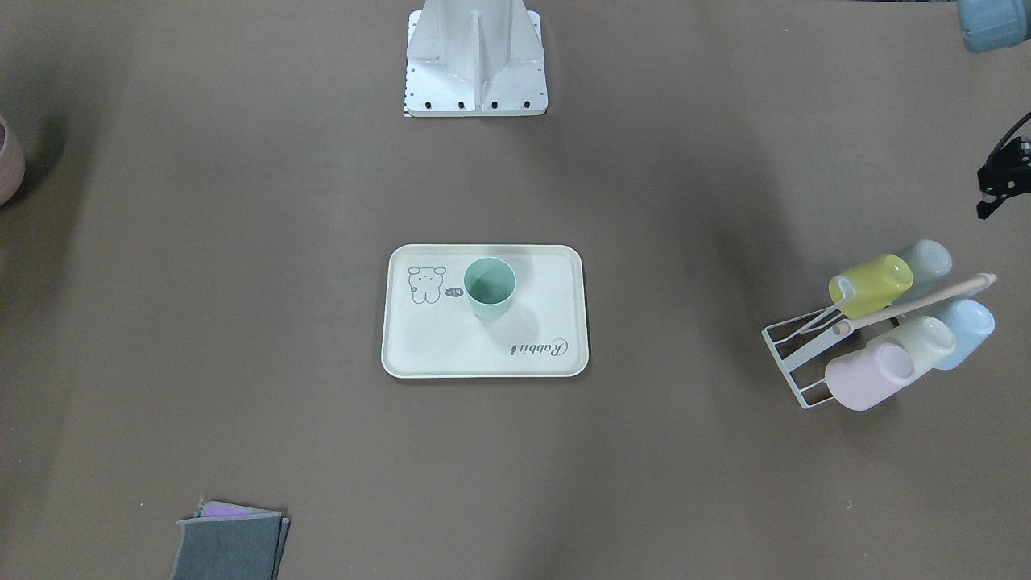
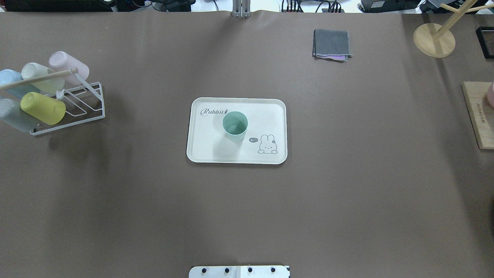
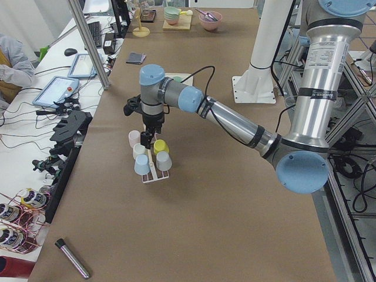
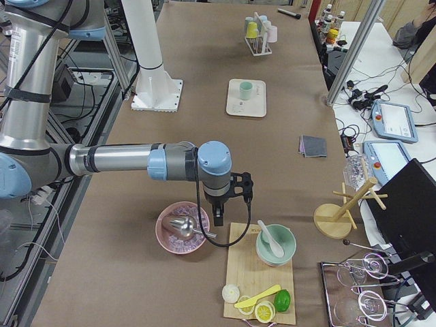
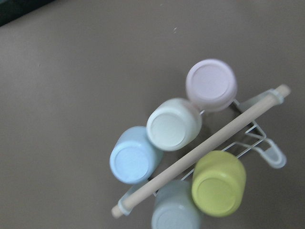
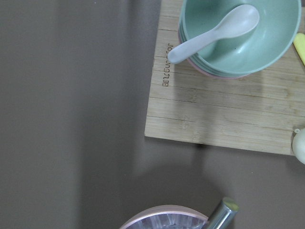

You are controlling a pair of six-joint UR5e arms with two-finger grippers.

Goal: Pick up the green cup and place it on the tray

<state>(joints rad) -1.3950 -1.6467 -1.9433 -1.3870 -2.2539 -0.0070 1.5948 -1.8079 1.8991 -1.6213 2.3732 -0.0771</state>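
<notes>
The green cup (image 1: 490,288) stands upright, mouth up, on the cream tray (image 1: 451,354) at the table's middle, next to the rabbit drawing; both also show in the overhead view, cup (image 2: 235,125) and tray (image 2: 208,152). No gripper touches the cup. My left gripper (image 3: 151,138) hangs over the white cup rack (image 1: 793,358); only a black edge of it shows in the front view, and I cannot tell its jaws. My right gripper (image 4: 218,216) hangs far off above a wooden board (image 6: 228,109); I cannot tell whether it is open.
The rack holds a lime cup (image 5: 218,183), a cream cup (image 5: 172,125), and pink and blue ones. A folded grey cloth (image 2: 332,43) lies apart. The board carries a teal bowl with a spoon (image 6: 243,33); a pink bowl (image 4: 182,228) stands beside it. A wooden stand (image 2: 434,38) is nearby.
</notes>
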